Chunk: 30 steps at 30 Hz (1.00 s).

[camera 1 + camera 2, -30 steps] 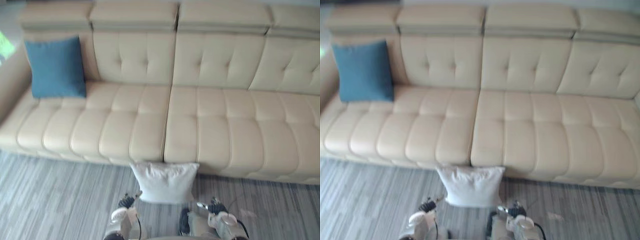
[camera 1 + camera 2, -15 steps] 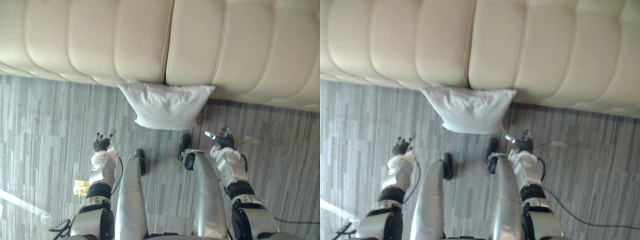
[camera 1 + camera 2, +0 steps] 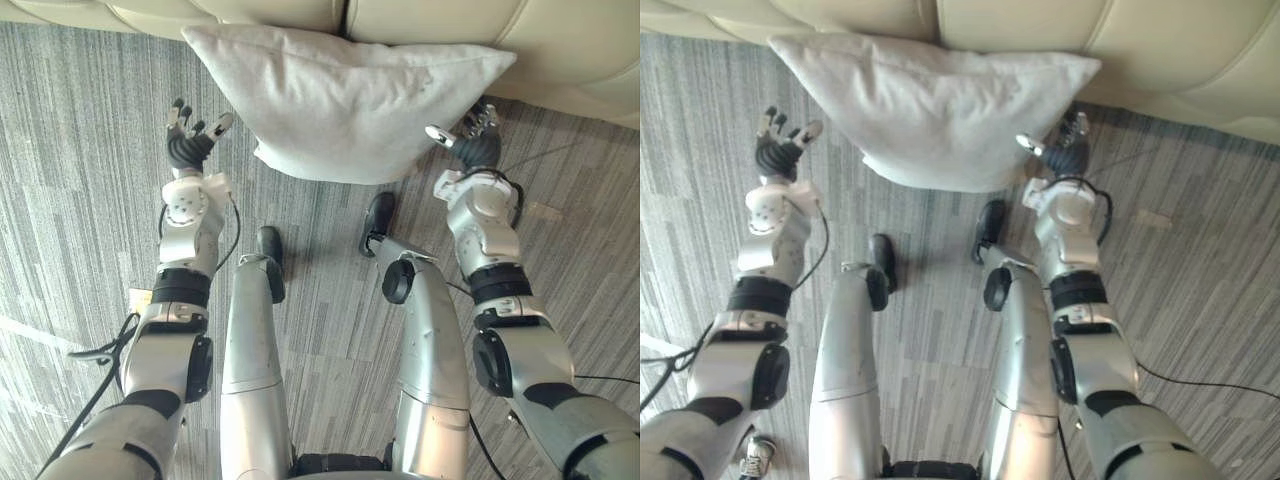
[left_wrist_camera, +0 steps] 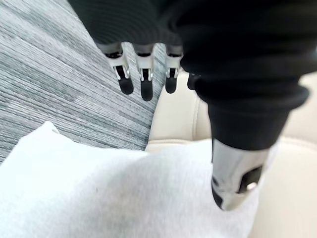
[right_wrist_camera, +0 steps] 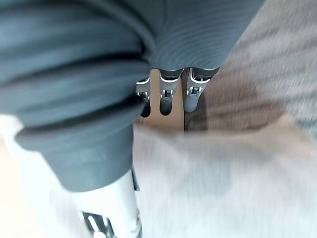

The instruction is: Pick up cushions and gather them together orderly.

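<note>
Grey striped carpet floor (image 3: 80, 120) ran up to the front of a cream padded sofa (image 3: 430, 20), and the white cushion (image 3: 350, 95) lay on the floor with its far edge against the sofa's front edge, about where two seat sections met. The left hand (image 3: 188, 140) was just beside the cushion's left side, its fingers straight and spread and the thumb pointing at the fabric, with nothing in it. The right hand (image 3: 470, 140) was at the cushion's right corner, likewise open with straight fingers and empty; whether it touched the cloth could not be told. The cushion looked plump, soft and light, its cover faintly creased, so it would probably sag and fold if lifted by one corner. A safer hold seemed to be a squeeze from both sides at mid-height, palms pressing inward, as the cloth should give enough grip. The sofa front close behind left little room for fingers to reach round the back edge. A small pale scrap (image 3: 545, 212) lay on the floor near the right arm, clear of the cushion.
</note>
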### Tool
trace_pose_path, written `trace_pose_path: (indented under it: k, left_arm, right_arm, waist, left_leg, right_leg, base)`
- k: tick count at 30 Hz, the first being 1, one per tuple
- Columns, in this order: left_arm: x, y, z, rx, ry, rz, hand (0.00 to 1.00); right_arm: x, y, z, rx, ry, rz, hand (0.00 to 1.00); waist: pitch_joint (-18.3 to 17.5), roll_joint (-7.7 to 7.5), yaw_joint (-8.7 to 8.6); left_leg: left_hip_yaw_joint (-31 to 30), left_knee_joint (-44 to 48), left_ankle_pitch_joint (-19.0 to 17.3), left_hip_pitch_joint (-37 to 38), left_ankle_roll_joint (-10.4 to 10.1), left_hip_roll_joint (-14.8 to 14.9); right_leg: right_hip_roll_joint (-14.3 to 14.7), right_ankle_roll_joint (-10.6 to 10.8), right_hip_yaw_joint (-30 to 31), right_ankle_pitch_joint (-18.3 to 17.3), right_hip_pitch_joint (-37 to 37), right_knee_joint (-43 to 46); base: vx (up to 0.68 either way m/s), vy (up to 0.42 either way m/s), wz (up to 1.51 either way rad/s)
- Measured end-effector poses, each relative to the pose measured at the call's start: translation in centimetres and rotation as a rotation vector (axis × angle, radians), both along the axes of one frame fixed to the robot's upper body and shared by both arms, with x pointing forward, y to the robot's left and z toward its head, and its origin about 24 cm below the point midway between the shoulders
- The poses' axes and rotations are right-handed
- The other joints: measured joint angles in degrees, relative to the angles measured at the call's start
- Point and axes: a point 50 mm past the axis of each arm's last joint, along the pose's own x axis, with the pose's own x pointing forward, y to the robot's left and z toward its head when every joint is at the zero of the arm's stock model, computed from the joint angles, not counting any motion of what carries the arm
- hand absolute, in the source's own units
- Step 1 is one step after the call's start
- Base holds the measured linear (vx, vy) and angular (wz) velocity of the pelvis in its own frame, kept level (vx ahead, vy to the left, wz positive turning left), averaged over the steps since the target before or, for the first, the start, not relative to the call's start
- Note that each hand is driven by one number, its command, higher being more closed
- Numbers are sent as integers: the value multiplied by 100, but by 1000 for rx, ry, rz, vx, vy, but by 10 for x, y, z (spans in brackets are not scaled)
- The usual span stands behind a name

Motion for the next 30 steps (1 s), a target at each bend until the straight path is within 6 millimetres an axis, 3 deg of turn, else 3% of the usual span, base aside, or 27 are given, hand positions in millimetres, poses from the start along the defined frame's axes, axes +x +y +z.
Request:
trace_pose_path:
  k: [4,6,9,14,19,23,28,29,30]
  left_arm:
    - [2,-19,25,41,-58,4,100]
    - [2,-19,34,39,-79,40,100]
    - [1,-14,36,38,-85,71,100]
    - [-2,-10,43,53,-112,81,100]
    - [-8,-16,34,59,-125,51,100]
    - [-22,-27,2,-13,-117,-3,100]
    - [-48,-35,-51,-79,-45,-25,100]
    - [-57,-40,-75,-93,16,-38,100]
    - [-67,-43,-97,-105,73,-43,100]
  right_arm:
    - [-2,15,14,30,-46,-1,100]
    - [-3,15,17,36,-57,-9,100]
    - [-5,15,21,35,-76,-6,100]
    - [-11,19,22,15,-110,13,100]
    - [-23,21,18,21,-152,39,100]
    - [-34,19,-9,53,-128,39,100]
    - [-57,19,-52,60,-66,53,100]
    - [-63,18,-71,67,-13,50,100]
    - [-71,15,-92,68,41,45,100]
  waist:
    - [0,0,-68]
    - [0,0,-131]
    - [0,0,-135]
    - [-2,-1,-139]
    - [-15,-10,-165]
    - [-30,-16,-175]
    - [-203,-17,-153]
    - [-362,-17,-153]
    - [-871,-12,-156]
  left_leg:
    - [-16,-14,37,-209,-8,5]
    - [-3,-4,68,-266,-67,16]
    - [6,11,82,-270,-95,72]
    - [21,18,82,-155,-96,86]
    - [48,-315,102,440,-64,99]
    - [191,-1018,246,1376,-72,96]
    - [290,-1723,308,2602,-166,79]
    - [370,-1992,307,3089,-167,49]
    - [380,-2144,306,3088,-167,27]
  right_leg:
    - [17,54,-3,52,-200,-47]
    - [37,-8,-1,93,-270,-41]
    - [111,-133,3,173,-285,-36]
    - [129,-145,21,181,-174,-55]
    - [201,-35,28,238,453,-516]
    - [254,47,28,312,1336,-1113]
    - [334,-142,21,355,2424,-1573]
    - [325,-200,46,313,2810,-1674]
    - [321,-188,54,260,2783,-1767]
  base:
    - [-78,-8,-2]
    - [-37,-14,-9]
    - [-7,-18,-10]
    - [-8,-4,-2]
    - [-60,-23,-6]
    - [1,-50,1]
    - [108,-50,-4]
    - [148,-15,3]
    - [205,-4,1]
